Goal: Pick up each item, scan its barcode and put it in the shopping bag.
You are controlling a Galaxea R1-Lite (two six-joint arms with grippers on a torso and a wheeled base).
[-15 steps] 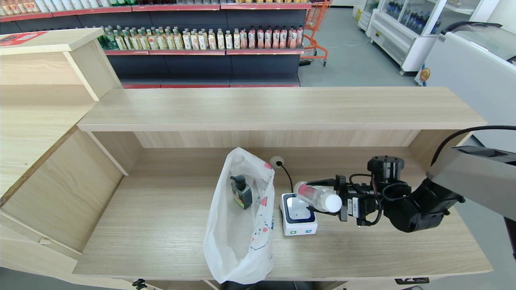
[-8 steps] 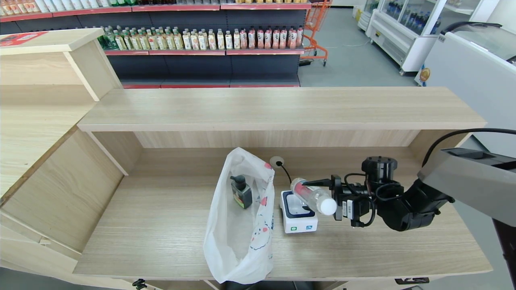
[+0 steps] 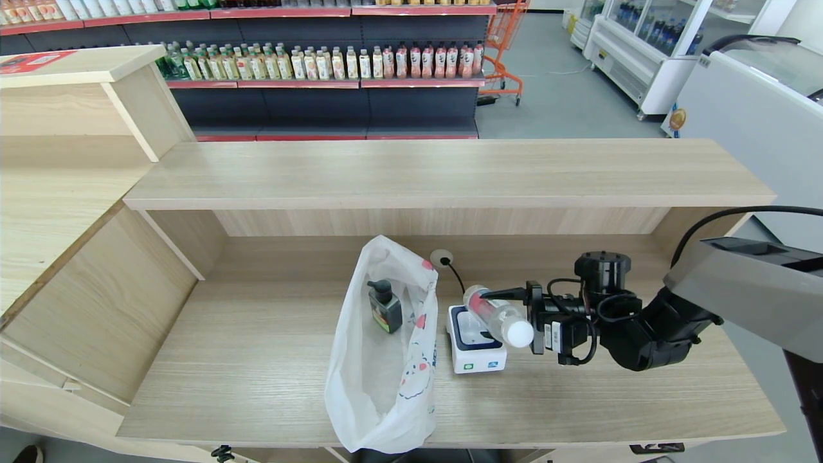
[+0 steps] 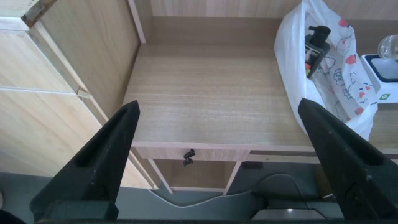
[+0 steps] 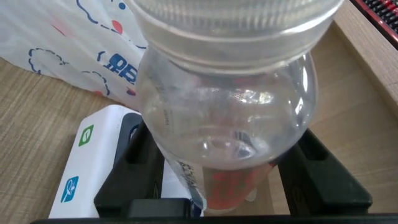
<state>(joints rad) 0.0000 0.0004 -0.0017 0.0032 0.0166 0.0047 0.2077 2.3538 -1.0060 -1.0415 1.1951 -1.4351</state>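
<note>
Your right gripper (image 3: 492,314) is holding the clear bottle (image 3: 496,314) clamped between its jaws, one black finger (image 5: 127,177) pressing on each side of the bottle's body. The bottle is hanging off the bench (image 3: 257,360), above the right part of the white scanner (image 3: 474,344), roughly midway between the bench's front and back edges and a little right of its middle. It is lying close to level rather than upright. Its long axis is running diagonally: the white cap is pointing toward the front edge and the right end of the bench, back toward the wrist, while the base is pointing toward the back edge and the shopping bag (image 3: 386,386). The red label is sitting at the base end, out past the fingers.

The scanner is standing just beside the bag's right side, and its black cable is running back to a round port (image 3: 441,258) near the back edge. The bag is lying open, stretching from the front edge toward the back, and a dark pump bottle (image 3: 384,307) is sitting inside it at the far end.

Your left gripper (image 4: 217,106) is hovering out beyond the bench's front-left corner, jaws spread wide and holding nothing.
</note>
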